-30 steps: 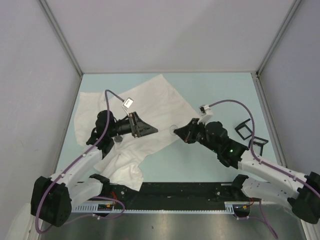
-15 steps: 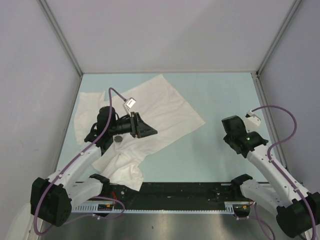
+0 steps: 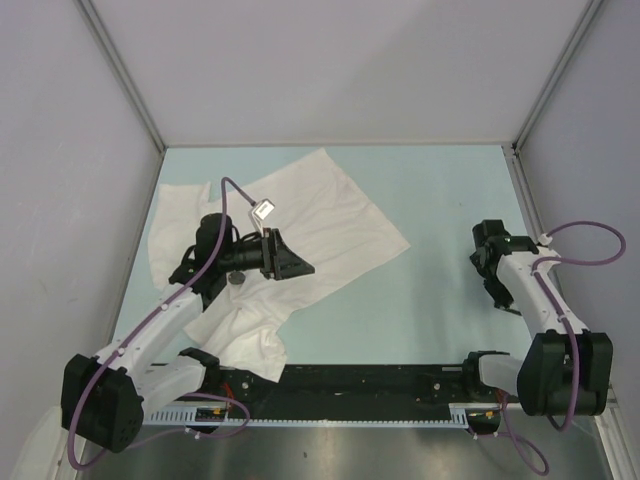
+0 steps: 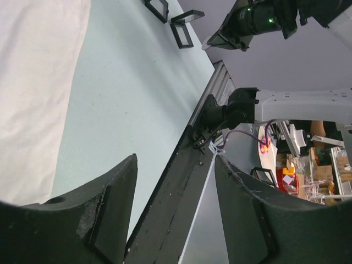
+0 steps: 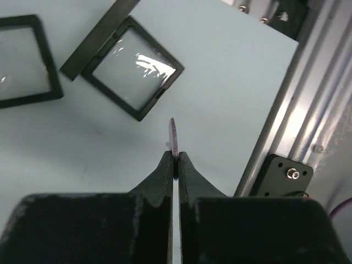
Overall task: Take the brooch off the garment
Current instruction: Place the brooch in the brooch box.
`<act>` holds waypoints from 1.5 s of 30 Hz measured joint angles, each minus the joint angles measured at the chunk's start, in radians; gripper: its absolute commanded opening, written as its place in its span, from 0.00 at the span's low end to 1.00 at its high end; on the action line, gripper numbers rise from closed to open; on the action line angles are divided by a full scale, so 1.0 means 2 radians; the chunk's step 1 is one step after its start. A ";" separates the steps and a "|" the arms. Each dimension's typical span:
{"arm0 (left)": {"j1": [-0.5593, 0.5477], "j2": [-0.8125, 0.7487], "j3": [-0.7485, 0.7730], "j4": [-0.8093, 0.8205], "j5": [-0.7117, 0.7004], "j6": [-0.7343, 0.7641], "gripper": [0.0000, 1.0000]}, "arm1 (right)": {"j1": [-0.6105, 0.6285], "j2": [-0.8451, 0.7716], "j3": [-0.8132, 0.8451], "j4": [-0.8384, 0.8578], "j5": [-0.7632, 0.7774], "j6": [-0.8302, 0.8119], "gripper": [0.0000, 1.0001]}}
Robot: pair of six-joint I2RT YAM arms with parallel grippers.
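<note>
The white garment (image 3: 330, 215) lies spread over the left half of the table, and its edge shows in the left wrist view (image 4: 33, 82). My left gripper (image 3: 298, 266) hovers over its lower part, jaws open with nothing between them (image 4: 176, 165). My right gripper (image 5: 175, 157) is at the table's right side (image 3: 497, 290), far from the garment. It is shut on the brooch (image 5: 172, 135), a thin disc seen edge-on that sticks out past the fingertips. The brooch hangs above bare table, just short of a black frame.
Black square frames with clear panes (image 5: 132, 66) (image 5: 22, 60) lie on the table at the right, under and beyond my right gripper; they also show far off in the left wrist view (image 4: 181, 27). A metal rail (image 5: 308, 110) runs along the table's near edge.
My right arm has swung from the garment's right corner to the table's right side, carrying the brooch. The garment's corner has come back into view. My left gripper has opened wider.
</note>
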 measured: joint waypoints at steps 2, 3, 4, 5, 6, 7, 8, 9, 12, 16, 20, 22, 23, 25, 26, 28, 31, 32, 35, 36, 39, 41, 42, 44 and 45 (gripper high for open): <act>0.000 0.002 0.000 0.000 0.006 -0.001 0.62 | -0.019 0.006 0.000 -0.008 0.010 0.010 0.00; -0.001 0.003 0.000 0.000 0.008 -0.002 0.62 | -0.026 0.007 0.000 -0.010 0.015 0.014 0.00; -0.001 0.006 0.000 0.000 0.009 -0.004 0.62 | -0.034 0.006 0.001 -0.012 0.022 0.015 0.00; -0.001 0.008 0.000 0.000 0.010 -0.004 0.62 | -0.040 0.006 0.001 -0.012 0.027 0.016 0.00; -0.001 0.010 0.000 0.000 0.011 -0.005 0.62 | -0.046 0.007 0.001 -0.011 0.033 0.016 0.00; -0.001 0.012 0.000 0.000 0.013 -0.006 0.62 | -0.051 0.008 0.001 -0.010 0.038 0.016 0.00; -0.001 0.013 0.000 0.000 0.014 -0.006 0.62 | -0.054 0.010 0.001 -0.010 0.043 0.016 0.00; -0.001 0.014 0.000 0.000 0.016 -0.008 0.62 | -0.059 0.012 0.002 -0.009 0.048 0.016 0.00; -0.001 0.017 0.000 0.000 0.018 -0.010 0.62 | -0.064 0.025 0.002 -0.003 0.057 0.013 0.00; -0.001 0.024 0.000 0.000 0.018 -0.015 0.62 | -0.066 0.048 0.002 0.015 0.060 0.000 0.00; -0.001 0.025 0.000 0.001 0.018 -0.019 0.62 | -0.066 0.070 0.002 0.045 0.060 -0.020 0.00; -0.001 0.025 0.000 0.003 0.017 -0.023 0.62 | -0.066 0.078 0.002 0.063 0.060 -0.032 0.00; -0.001 0.025 0.000 0.004 0.017 -0.024 0.62 | -0.066 0.083 0.002 0.074 0.059 -0.039 0.00; -0.001 0.025 0.000 0.004 0.017 -0.027 0.62 | -0.066 0.093 0.002 0.088 0.059 -0.047 0.00; -0.001 0.025 0.000 0.004 0.017 -0.028 0.62 | -0.066 0.097 0.002 0.094 0.059 -0.051 0.00; -0.001 0.025 0.000 0.004 0.015 -0.031 0.62 | -0.066 0.108 0.002 0.106 0.059 -0.057 0.00; -0.001 0.025 0.000 0.004 0.012 -0.032 0.62 | -0.066 0.119 0.002 0.117 0.060 -0.062 0.00; -0.001 0.025 0.000 0.004 0.010 -0.032 0.62 | -0.066 0.122 0.002 0.119 0.060 -0.063 0.00; -0.001 0.025 0.000 0.007 0.007 -0.036 0.62 | -0.067 0.130 0.002 0.128 0.060 -0.067 0.00; -0.001 0.025 0.000 0.009 0.006 -0.038 0.62 | -0.068 0.133 0.002 0.129 0.060 -0.067 0.00; -0.001 0.025 0.000 0.012 0.005 -0.040 0.62 | -0.073 0.139 0.002 0.130 0.060 -0.068 0.00; -0.001 0.025 0.000 0.012 0.004 -0.042 0.62 | -0.076 0.142 0.002 0.129 0.062 -0.068 0.00; -0.001 0.025 0.000 0.013 0.005 -0.043 0.63 | -0.077 0.142 0.002 0.129 0.062 -0.068 0.00; -0.001 0.026 0.000 0.014 0.004 -0.044 0.63 | -0.078 0.146 0.002 0.128 0.062 -0.067 0.00; -0.001 0.026 0.000 0.015 0.005 -0.044 0.62 | -0.078 0.148 0.002 0.128 0.062 -0.067 0.00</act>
